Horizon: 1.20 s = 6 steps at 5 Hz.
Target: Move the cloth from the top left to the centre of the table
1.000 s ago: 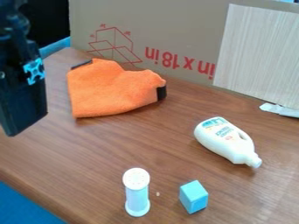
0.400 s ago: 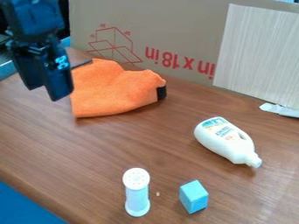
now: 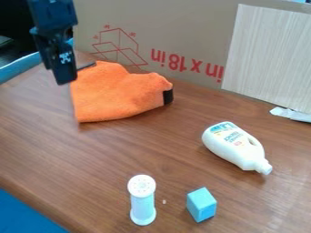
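Well, folks, claw up by the cloth, and it's all about the pinch!

Across the whole scene runs the brown wooden desk, with a big sheet of cardboard standing at the back, red print on it turned upside down. Against that leans a pale wood-look panel. And here's the one that matters: the orange cloth, slightly rumpled, lying in the desk's upper left with a dark patch at its right end. The black claw hangs just beside its left edge in the view; how far open it is, I can't tell, and I see nothing in its hold. Looks like the approach to the grasp. Best play: come over the thick of the cloth, go low with the claw spread, pinch a raised fold rather than a flat edge, then lift enough that no corner drags. Set it down short of the white bottle, which lies on its side, label showing. Carry too far and the white shaker could topple, or the little blue block get nudged!
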### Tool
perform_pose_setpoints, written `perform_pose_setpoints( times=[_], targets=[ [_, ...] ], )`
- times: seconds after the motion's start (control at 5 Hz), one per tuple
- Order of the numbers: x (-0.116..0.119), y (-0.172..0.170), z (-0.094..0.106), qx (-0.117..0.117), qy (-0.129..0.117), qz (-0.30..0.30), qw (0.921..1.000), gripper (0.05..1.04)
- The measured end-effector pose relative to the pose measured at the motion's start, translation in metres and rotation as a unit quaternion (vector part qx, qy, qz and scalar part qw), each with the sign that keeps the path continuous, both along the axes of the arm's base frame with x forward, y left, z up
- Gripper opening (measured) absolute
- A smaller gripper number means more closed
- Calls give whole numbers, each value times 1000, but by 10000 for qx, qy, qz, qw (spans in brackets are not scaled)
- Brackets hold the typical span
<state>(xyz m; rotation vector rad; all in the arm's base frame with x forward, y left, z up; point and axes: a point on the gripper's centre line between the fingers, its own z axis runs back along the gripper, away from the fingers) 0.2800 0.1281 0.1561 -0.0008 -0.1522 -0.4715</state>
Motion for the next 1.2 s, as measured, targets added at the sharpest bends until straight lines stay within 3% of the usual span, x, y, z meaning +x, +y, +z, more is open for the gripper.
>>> perform_pose_setpoints(
  times=[0.2, 0.4, 0.6, 0.8, 1.0, 1.2],
  targets=[
    [26, 15, 3, 253, -192, -822, 9961, 1001],
    [52, 30, 1, 381, -156, -1227, 9916, 1001],
    [75, 47, -2, 563, -220, -1342, 9891, 1001],
    [92, 58, -7, 539, -177, -1373, 9889, 1001],
    [98, 66, -7, 512, -387, -1344, 9889, 1001],
    [104, 72, -5, 720, -555, -1321, 9871, 1001]
  ],
)
